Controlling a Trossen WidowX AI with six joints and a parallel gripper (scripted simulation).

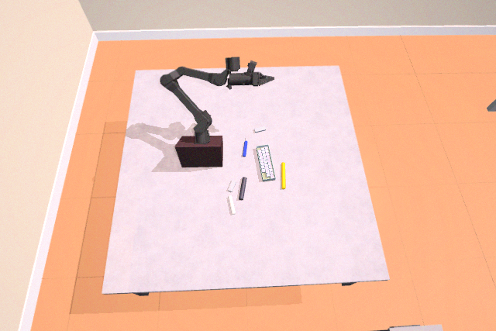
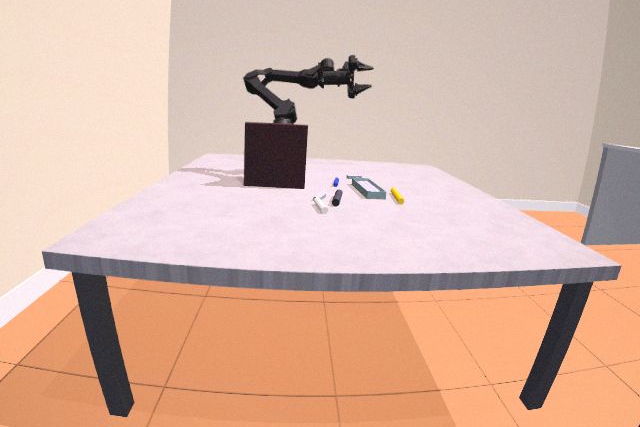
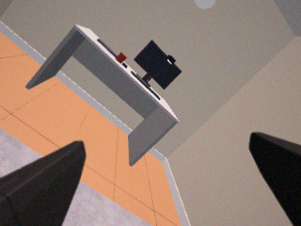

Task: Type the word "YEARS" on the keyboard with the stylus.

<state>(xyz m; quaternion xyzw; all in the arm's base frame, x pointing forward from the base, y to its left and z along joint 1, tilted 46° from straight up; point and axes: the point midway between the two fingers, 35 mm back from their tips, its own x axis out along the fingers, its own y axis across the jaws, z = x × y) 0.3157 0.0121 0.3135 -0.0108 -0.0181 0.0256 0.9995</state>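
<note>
A small keyboard [image 1: 265,163] [image 2: 368,187] with pale keys in a teal frame lies on the table [image 1: 160,231] [image 2: 310,241]. A blue stick [image 1: 245,149] [image 2: 336,182] with a thin pale tip, which looks like the stylus, lies between the keyboard and the arm's base. My gripper [image 1: 273,78] [image 2: 371,77] [image 3: 166,144] is wide open and empty. It points level, high above the table, beyond the keyboard's far end in the top view. The wrist view shows neither the keyboard nor the blue stick. The key letters are too small to read.
A yellow stick [image 1: 284,175] [image 2: 397,196] lies right of the keyboard. A dark stick [image 1: 242,188] [image 2: 337,198] and a white stick [image 1: 231,205] [image 2: 321,204] lie nearer the front. Small pale pieces [image 1: 232,185] [image 1: 260,130] lie nearby. The arm stands on a dark block [image 1: 202,155] [image 2: 275,156].
</note>
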